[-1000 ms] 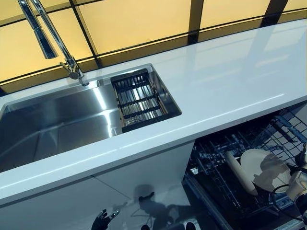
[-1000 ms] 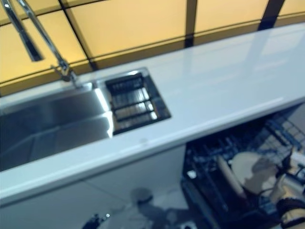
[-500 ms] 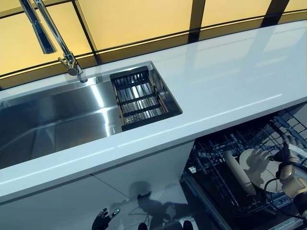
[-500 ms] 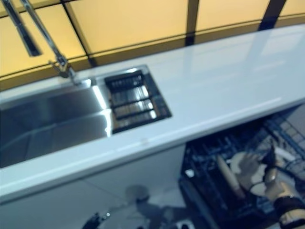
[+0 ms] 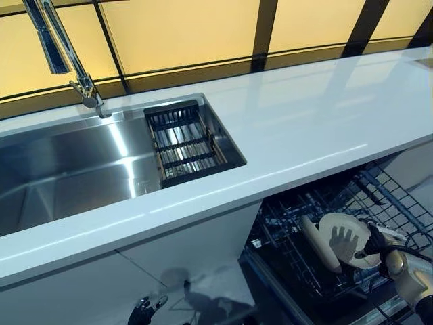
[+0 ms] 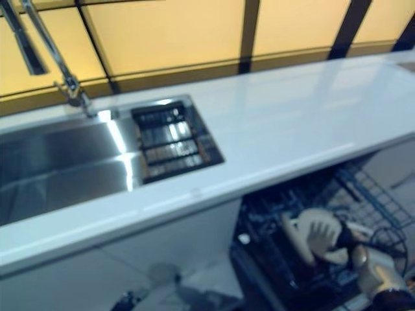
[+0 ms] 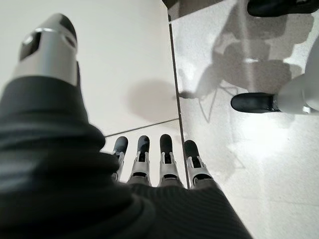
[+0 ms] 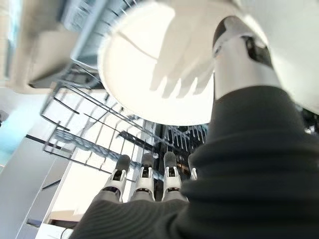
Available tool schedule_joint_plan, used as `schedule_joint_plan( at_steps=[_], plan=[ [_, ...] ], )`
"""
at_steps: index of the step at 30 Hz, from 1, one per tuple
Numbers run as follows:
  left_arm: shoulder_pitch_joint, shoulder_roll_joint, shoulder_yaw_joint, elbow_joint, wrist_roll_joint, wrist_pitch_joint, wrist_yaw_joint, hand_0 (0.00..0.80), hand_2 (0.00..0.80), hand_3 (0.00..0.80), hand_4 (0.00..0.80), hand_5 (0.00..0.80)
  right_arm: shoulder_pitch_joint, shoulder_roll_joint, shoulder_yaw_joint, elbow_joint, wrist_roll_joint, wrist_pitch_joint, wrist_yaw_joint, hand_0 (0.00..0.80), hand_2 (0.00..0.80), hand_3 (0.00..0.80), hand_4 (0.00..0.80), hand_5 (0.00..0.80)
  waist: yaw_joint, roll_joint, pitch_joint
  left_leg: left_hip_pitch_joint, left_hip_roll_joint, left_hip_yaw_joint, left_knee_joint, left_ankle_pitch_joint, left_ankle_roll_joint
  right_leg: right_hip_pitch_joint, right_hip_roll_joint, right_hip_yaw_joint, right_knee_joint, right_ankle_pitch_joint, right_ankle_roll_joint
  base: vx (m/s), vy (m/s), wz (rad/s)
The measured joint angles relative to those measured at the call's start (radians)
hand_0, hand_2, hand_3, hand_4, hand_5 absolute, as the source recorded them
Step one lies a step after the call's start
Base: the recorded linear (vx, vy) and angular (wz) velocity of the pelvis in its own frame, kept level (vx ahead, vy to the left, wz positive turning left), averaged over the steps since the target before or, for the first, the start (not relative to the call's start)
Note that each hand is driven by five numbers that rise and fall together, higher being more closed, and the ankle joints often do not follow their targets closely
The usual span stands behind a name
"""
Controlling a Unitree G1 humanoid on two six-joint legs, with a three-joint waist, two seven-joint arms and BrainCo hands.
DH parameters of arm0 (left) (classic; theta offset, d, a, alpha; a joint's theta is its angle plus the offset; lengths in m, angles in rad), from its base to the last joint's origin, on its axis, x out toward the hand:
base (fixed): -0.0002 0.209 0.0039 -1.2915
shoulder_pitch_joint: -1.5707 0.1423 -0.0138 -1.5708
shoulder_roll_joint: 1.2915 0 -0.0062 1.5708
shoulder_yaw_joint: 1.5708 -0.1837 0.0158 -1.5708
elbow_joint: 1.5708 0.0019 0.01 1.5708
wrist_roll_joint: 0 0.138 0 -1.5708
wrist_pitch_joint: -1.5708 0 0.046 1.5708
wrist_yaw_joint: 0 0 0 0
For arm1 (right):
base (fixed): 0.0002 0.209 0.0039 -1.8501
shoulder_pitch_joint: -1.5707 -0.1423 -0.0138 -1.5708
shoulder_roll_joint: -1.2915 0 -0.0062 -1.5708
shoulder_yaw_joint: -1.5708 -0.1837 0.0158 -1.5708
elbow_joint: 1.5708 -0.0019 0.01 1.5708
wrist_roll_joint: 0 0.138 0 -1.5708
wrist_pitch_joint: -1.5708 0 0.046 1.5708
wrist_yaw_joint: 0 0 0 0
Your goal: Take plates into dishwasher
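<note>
1. left eye view: a round, cream-white plate [image 5: 342, 229] stands on edge in the dishwasher rack [image 5: 306, 245] under the white counter [image 5: 284, 128], beside a second pale plate [image 5: 316, 242] also on edge. the right hand [image 5: 379, 245] sits just beside the round plate, its shadow spread across the plate's face. the left hand [image 5: 145, 311] hangs low by the floor. the steel sink [image 5: 74, 172] holds a dark drain basket [image 5: 181, 142], with the tap [image 5: 57, 47] behind it.
2. right eye view: same scene; the right hand [image 6: 347, 243] is near the plate [image 6: 318, 225] in the rack.
3. left wrist view: the left hand [image 7: 154, 159] has straight fingers [image 7: 167, 149] and holds nothing, above the floor [image 7: 269, 149].
4. right wrist view: the right hand [image 8: 199, 164] has fingers [image 8: 144, 172] straight and spread, clasping nothing; the plate [image 8: 154, 64] shows glossy and plain past them, among the rack wires [image 8: 94, 129].
</note>
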Motion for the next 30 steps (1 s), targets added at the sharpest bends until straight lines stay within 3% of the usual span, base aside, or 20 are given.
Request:
schedule_joint_plan(
  at_steps=[9, 21, 30],
  plan=[
    [0.005, -0.001, 0.033, 0.023, 0.0, 0.0, 0.002, 0.0, 0.0, 0.0, 0.0, 0.0, 0.045, -0.009, -0.004, -0.032, -0.053, -0.026, 0.136, 0.0, 0.0, 0.0, 0.0, 0.0, -0.011, -0.016, -0.031, 0.003, 0.002, 0.006, 0.0, 0.0, 0.0, -0.001, 0.002, 0.009, 0.0, 0.002, 0.0, 0.0, -0.005, -0.01],
    [0.006, -0.002, 0.033, 0.025, 0.001, -0.001, 0.01, 0.0, 0.0, 0.0, 0.0, 0.0, 0.045, -0.006, -0.003, -0.037, -0.054, -0.042, 0.17, 0.0, 0.0, 0.0, 0.0, 0.0, -0.009, -0.017, -0.035, 0.007, 0.002, 0.018, 0.0, 0.0, 0.0, -0.001, 0.002, 0.02, 0.0, 0.005, 0.0, -0.014, -0.003, -0.02],
    [0.006, -0.003, 0.033, 0.026, 0.0, -0.001, 0.014, 0.0, 0.0, 0.0, 0.0, 0.0, 0.014, 0.025, 0.035, -0.021, -0.05, 0.002, 0.146, 0.0, 0.0, 0.0, 0.0, 0.0, -0.007, -0.014, -0.037, 0.003, 0.002, 0.015, 0.0, 0.003, -0.004, -0.005, 0.002, 0.018, -0.001, 0.005, 0.0, -0.023, 0.007, 0.0]
  ],
)
